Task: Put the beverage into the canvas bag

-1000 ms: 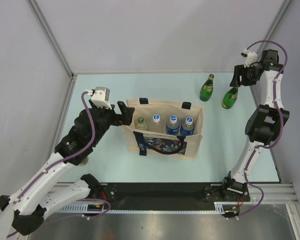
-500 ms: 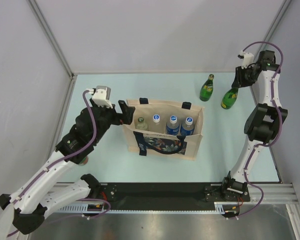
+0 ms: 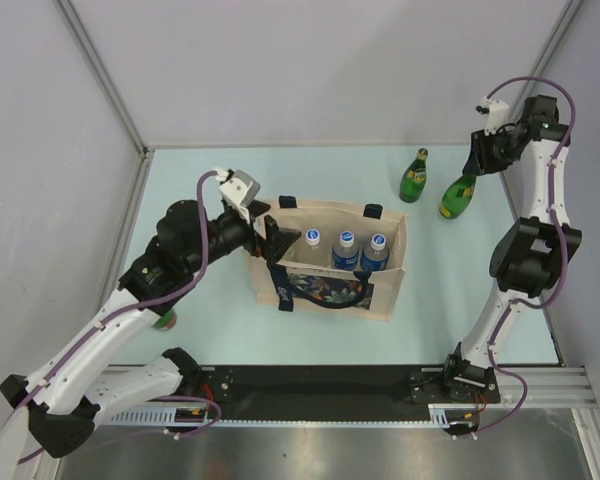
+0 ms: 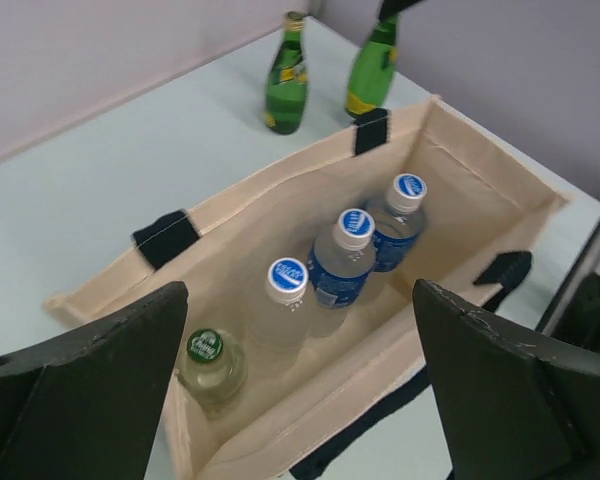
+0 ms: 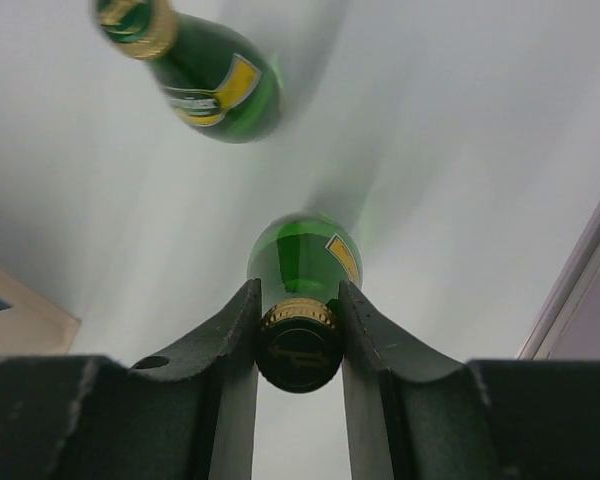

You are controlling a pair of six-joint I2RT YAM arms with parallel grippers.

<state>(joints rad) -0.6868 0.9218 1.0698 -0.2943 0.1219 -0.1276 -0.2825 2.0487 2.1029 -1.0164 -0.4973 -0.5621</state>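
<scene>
Left gripper (image 3: 276, 238) swung over canvas bag (image 3: 388, 296); spare bottle (image 3: 413, 177) beside gripped beverage (image 3: 459, 197).

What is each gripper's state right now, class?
Left gripper: open, empty, above the canvas bag.
Right gripper: closed on the green glass bottle neck.

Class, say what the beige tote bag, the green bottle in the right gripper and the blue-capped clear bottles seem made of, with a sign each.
Beige tote bag: matte woven cloth, probably canvas; bowed walls, stitched hems. Green bottle: glossy, probably glass; light glows through. Blue-capped clear bottles: likely plastic; transparent bodies, screw caps.
</scene>
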